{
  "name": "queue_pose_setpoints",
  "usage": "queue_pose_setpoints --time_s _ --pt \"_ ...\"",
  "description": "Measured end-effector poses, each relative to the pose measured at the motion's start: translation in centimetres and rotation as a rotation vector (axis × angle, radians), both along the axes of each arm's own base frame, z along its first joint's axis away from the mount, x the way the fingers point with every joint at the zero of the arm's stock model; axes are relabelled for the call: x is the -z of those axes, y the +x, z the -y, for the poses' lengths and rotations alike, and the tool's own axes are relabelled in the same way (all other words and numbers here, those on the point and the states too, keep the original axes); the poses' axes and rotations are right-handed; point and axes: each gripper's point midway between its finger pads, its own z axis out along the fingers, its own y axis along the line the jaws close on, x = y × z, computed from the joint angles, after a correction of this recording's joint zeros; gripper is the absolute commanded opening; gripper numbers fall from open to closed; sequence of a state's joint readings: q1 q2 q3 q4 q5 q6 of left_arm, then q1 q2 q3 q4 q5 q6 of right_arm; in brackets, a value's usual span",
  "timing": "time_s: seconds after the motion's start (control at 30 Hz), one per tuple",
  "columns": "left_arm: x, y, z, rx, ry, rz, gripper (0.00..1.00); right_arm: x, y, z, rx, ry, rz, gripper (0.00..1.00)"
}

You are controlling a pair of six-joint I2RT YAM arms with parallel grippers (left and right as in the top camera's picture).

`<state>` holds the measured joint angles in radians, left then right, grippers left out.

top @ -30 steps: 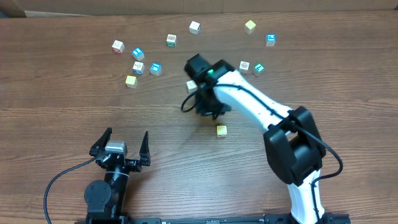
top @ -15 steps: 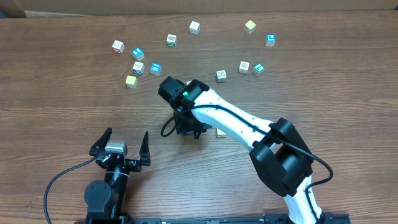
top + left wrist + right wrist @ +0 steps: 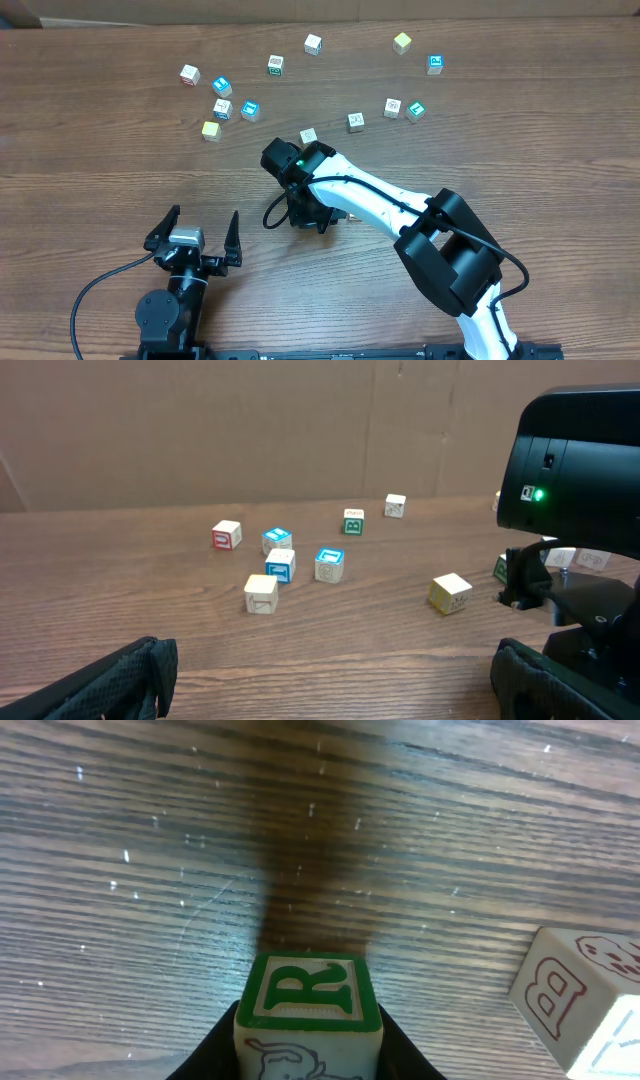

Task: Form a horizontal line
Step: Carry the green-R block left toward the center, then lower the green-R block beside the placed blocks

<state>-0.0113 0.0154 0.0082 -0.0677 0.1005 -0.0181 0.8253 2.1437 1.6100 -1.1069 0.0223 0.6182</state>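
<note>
My right gripper (image 3: 308, 210) is low over the table's middle, shut on a whitish cube with a green R (image 3: 305, 990). The cube is held just above the wood. A pale cube with a red B (image 3: 580, 992) lies close to its right, apart from it. In the overhead view my right arm hides both cubes. No row of touching cubes shows anywhere. My left gripper (image 3: 195, 238) is open and empty near the front edge; its fingers frame the left wrist view (image 3: 325, 680).
Several loose white, blue and yellow cubes lie scattered across the back, such as a pale yellow one (image 3: 210, 130), a blue pair (image 3: 250, 110) and a whitish one (image 3: 308, 136) just behind my right gripper. My right arm (image 3: 575, 510) fills the left wrist view's right side.
My right gripper has swung from among the back cubes toward the front and left, carrying the R cube, and now sits low beside the pale B cube. The left arm has not moved.
</note>
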Motion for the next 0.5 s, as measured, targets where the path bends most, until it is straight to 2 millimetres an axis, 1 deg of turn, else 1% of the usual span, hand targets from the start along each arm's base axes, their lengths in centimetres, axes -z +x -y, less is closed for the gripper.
queue_pose_setpoints --time_s 0.13,0.5 --pt "-0.01 0.0 0.0 0.0 0.0 0.0 1.0 0.0 0.26 -0.28 0.0 0.011 0.011 0.23" --pt "-0.01 0.0 0.0 0.0 0.0 0.0 0.99 0.01 0.26 -0.27 0.004 0.011 0.011 0.24"
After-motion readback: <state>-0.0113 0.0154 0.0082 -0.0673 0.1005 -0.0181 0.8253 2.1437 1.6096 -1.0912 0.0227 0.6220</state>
